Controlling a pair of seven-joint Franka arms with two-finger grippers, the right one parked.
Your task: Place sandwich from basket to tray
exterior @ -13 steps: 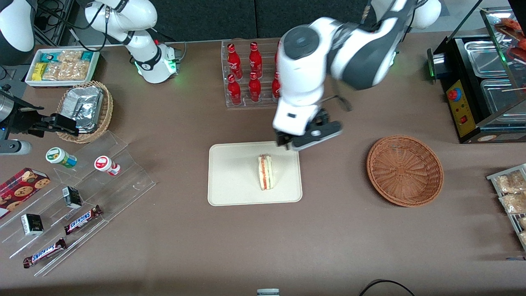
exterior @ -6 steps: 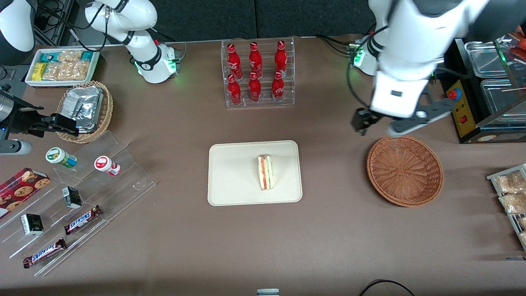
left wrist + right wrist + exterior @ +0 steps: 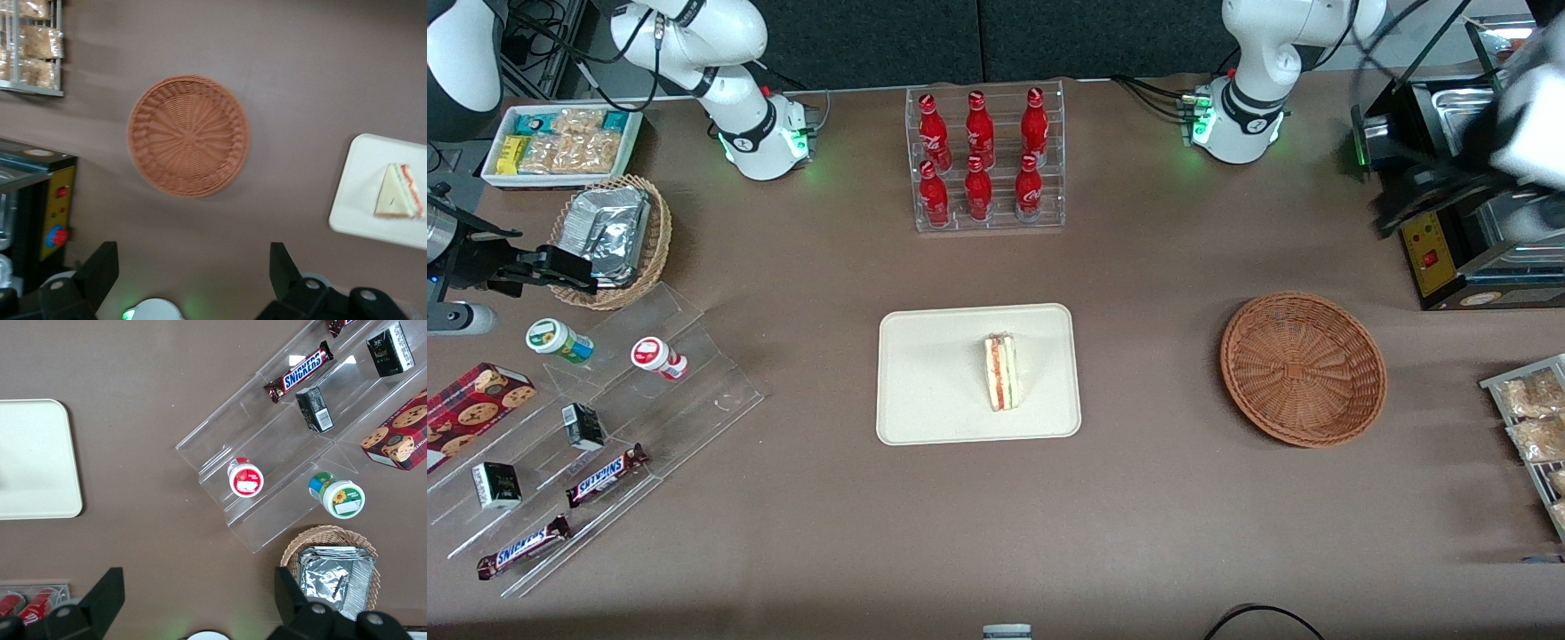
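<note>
Sandwich (image 3: 1001, 372) on tray (image 3: 934, 382), brown table (image 3: 1138, 516); hand (image 3: 193, 283) open, aloft.

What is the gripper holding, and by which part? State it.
Nothing. The gripper is open and empty, high above the table; the sandwich lies on the tray.

The glossy white, rounded left arm base (image 3: 1240, 107) is glowing green along a narrow status light, with black cables trailing from its side. The matte black two-finger pincer (image 3: 193, 283) is showing blunt wedge-shaped fingers (image 3: 100, 267) spread wide, small pale round screws dotting its body.
</note>
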